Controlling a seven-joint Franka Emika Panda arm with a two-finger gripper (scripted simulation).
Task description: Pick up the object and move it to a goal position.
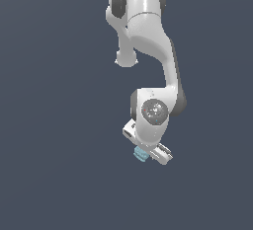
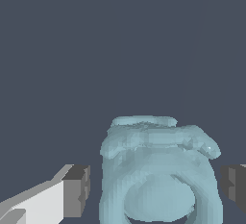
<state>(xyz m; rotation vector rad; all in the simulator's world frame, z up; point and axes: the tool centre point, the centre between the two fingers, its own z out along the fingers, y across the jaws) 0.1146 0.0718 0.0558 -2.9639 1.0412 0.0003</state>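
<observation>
The white arm's tool sits low over the plain dark desk, its dark pads spread apart either side of the small pale teal-blue blocky piece with its uneven top, not touching it, lined up, I'd say, to close on it.

one pale teal object, one end effector

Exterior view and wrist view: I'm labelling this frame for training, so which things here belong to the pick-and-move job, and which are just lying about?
Job:
- teal object, sitting between the fingers
- gripper, fingers apart

Lying about:
- nothing else visible, only plain dark ground
</observation>
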